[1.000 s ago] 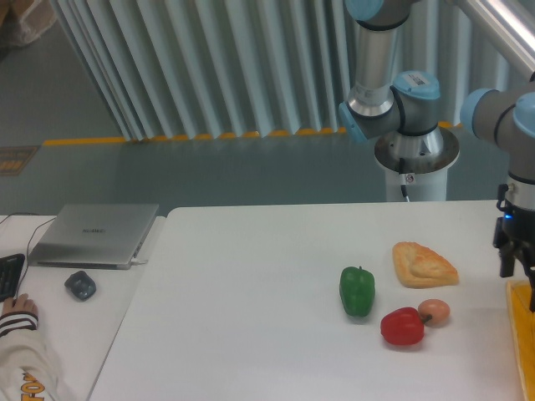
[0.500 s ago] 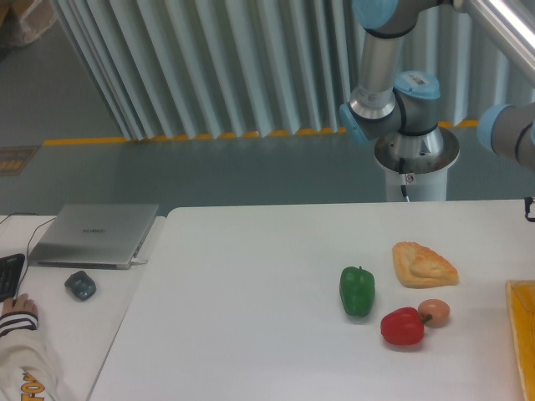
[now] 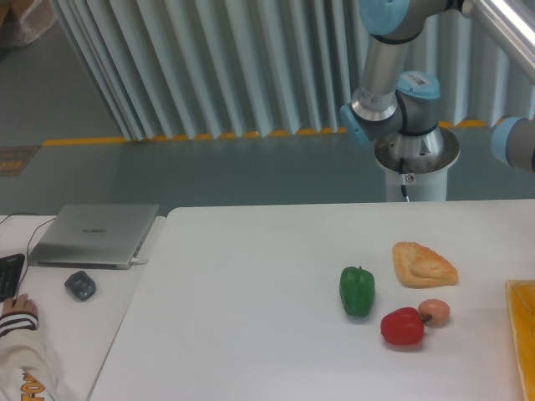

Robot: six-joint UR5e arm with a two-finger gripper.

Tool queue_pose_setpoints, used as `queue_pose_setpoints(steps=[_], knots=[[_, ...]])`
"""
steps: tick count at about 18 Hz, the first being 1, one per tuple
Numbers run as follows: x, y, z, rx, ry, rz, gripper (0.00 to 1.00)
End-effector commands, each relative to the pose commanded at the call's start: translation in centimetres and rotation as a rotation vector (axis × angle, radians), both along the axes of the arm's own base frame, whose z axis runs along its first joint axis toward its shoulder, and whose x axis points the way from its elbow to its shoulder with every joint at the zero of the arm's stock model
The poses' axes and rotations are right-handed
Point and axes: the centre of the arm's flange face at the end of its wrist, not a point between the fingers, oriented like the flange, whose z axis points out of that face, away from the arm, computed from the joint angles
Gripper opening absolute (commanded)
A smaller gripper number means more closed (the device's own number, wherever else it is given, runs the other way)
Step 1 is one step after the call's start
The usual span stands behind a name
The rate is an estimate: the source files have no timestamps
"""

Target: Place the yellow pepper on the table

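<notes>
You are looking at an evenly lit, fairly bright scene with soft overhead light and a cool bluish cast. The table (image 3: 251,292) reads as flat white without blown-out glare. Short, faint shadows sit directly under the green pepper (image 3: 357,291), the red pepper (image 3: 402,327) and the bread (image 3: 424,264). The red pepper shows a small highlight. Focus is slightly soft throughout, perhaps from compression, and the edges look mostly undistorted.

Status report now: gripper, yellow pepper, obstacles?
Gripper out of frame. Yellow pepper not visible. Table carries green pepper, red pepper, pastry.
</notes>
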Motion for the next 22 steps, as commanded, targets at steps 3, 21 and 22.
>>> queue_pose_setpoints(steps=[3, 21, 22], knots=[[-0.8, -0.3, -0.7, -0.01, -0.006, -0.003, 1.0], [-2.5, -2.6, -4.0, -0.028, -0.063, 0.032, 1.0], [-2.7, -2.6, -4.5, -0.031, -0.068, 0.032, 1.0]])
